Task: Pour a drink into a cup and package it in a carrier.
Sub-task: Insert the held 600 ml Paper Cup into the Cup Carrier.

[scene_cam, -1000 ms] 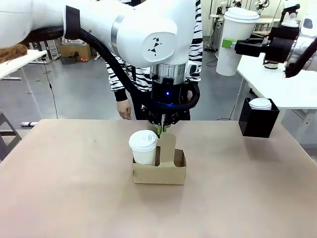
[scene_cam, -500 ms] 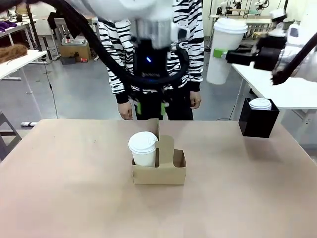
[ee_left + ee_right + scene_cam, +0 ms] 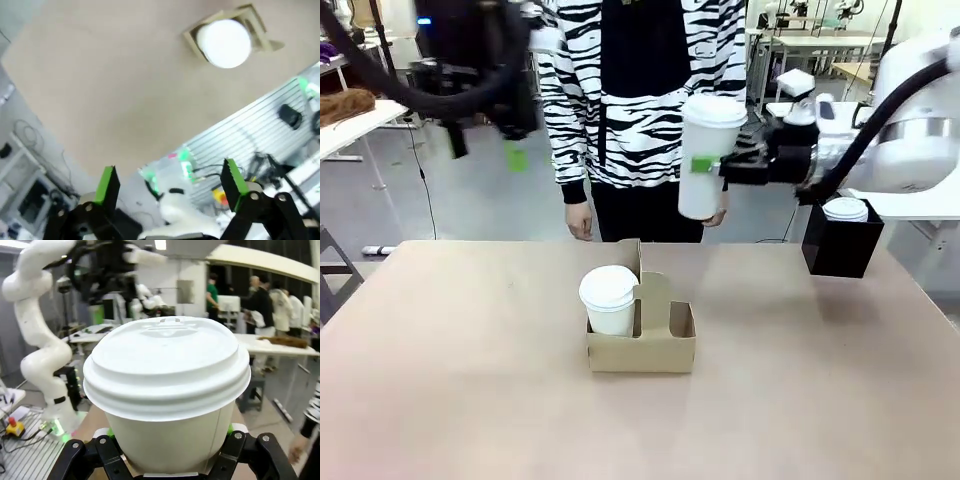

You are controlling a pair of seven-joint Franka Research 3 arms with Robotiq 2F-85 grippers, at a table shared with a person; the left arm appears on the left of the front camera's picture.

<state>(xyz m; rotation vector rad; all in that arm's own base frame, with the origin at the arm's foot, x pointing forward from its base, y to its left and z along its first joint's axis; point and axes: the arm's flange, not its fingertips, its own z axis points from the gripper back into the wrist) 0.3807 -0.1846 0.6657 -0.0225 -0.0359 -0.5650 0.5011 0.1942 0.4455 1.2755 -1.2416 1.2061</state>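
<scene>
The right gripper (image 3: 712, 166) is clamped on a lidded white cup (image 3: 708, 158), holding it upright in the air beyond and to the right of the carrier (image 3: 642, 337). One lidded cup (image 3: 608, 298) already sits in the carrier's left slot; the right slot looks free, though the handle partly hides it. Best play: keep the cup level, bring it over that free slot, lower straight, clear of the handle. The left gripper (image 3: 170, 181) hangs high, jaws spread and empty, well off to the carrier's left.
</scene>
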